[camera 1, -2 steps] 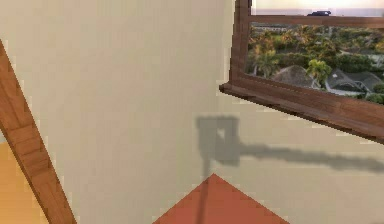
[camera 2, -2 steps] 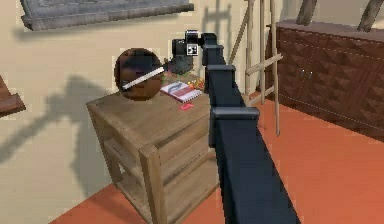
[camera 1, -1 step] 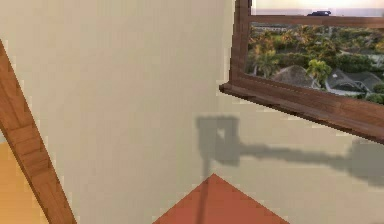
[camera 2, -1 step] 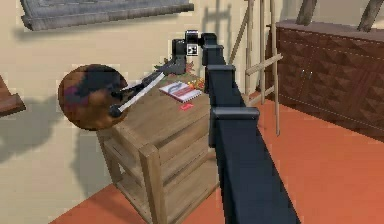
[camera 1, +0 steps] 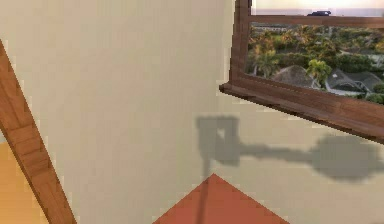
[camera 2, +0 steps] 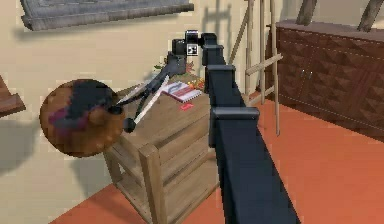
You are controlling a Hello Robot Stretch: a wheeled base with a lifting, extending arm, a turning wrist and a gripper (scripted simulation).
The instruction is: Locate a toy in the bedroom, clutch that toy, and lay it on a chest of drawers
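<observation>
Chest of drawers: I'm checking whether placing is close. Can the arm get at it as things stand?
Probably not: the arm extends toward a wooden crate, while the chest of drawers stands apart at the arm side view's right, past a ladder.

The end effector (camera 2: 128,112) holds a round brown toy (camera 2: 80,118) near a wooden crate (camera 2: 165,160).

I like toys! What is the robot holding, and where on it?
A round brown ball hangs from the gripper, held at its right-hand edge.
</observation>
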